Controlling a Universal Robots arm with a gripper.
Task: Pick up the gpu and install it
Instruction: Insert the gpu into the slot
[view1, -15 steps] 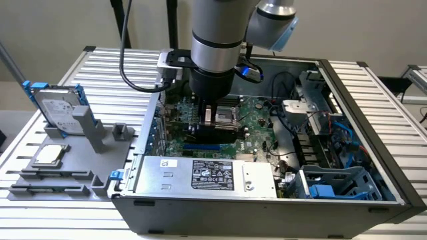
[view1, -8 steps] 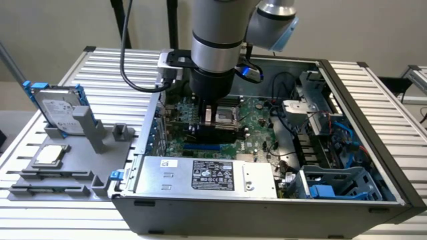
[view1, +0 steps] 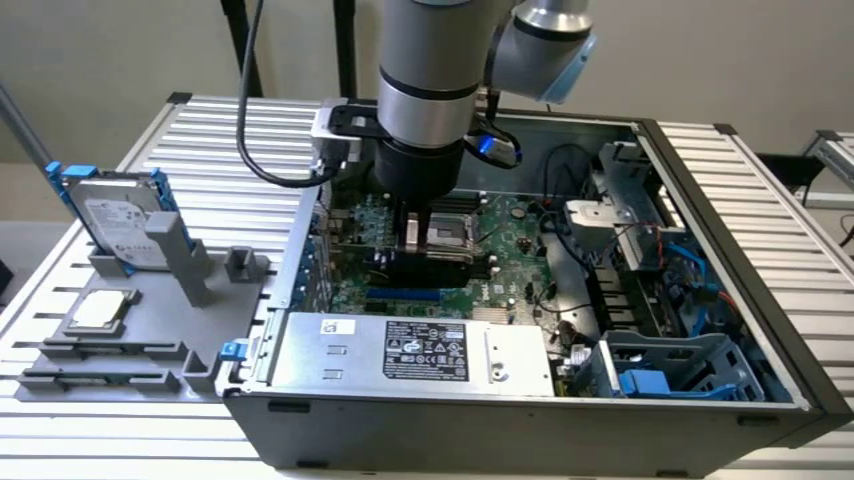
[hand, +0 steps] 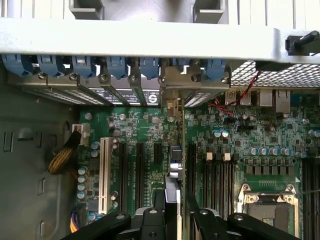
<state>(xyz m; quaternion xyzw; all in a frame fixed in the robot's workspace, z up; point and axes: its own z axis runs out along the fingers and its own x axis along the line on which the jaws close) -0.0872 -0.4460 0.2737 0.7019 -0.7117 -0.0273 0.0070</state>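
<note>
My gripper (view1: 424, 248) reaches down into the open computer case (view1: 534, 420), over the green motherboard (view1: 514, 262). It is shut on the gpu (view1: 430, 268), whose black cooler shows just below the fingers. In the wrist view the gpu (hand: 172, 192) is seen edge-on, clamped between the black fingers (hand: 152, 220) of the gripper (hand: 175, 212). The card runs along a black expansion slot, and its silver end bracket (hand: 172, 106) sits against the rear slot openings. I cannot tell whether its lower edge is seated in the slot.
A silver hard drive with blue rails (view1: 118, 222) stands in a grey holder at the exterior view's left, with a small silver cpu chip (view1: 103, 312) beside it. The power supply (view1: 414, 350), drive cage (view1: 667, 372) and cables crowd the case. A white slot (hand: 104, 170) and the CPU socket (hand: 267, 202) flank the card.
</note>
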